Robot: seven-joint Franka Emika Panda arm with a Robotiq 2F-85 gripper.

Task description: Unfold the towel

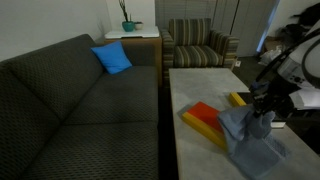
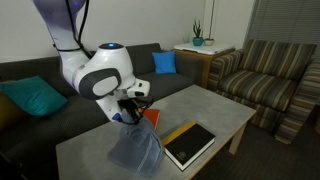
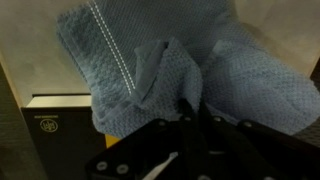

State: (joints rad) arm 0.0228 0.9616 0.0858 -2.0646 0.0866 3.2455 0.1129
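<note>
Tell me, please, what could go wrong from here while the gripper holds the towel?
1. The gripper pinches only a small fold of the towel, so the cloth may slip out when it is lifted.
2. The towel touches the black book and lies near the orange book; a pull may drag them across the table.

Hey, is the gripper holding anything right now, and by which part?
Yes: the gripper is shut on the towel, pinching a bunched-up fold of it; the rest hangs to the table.
</note>
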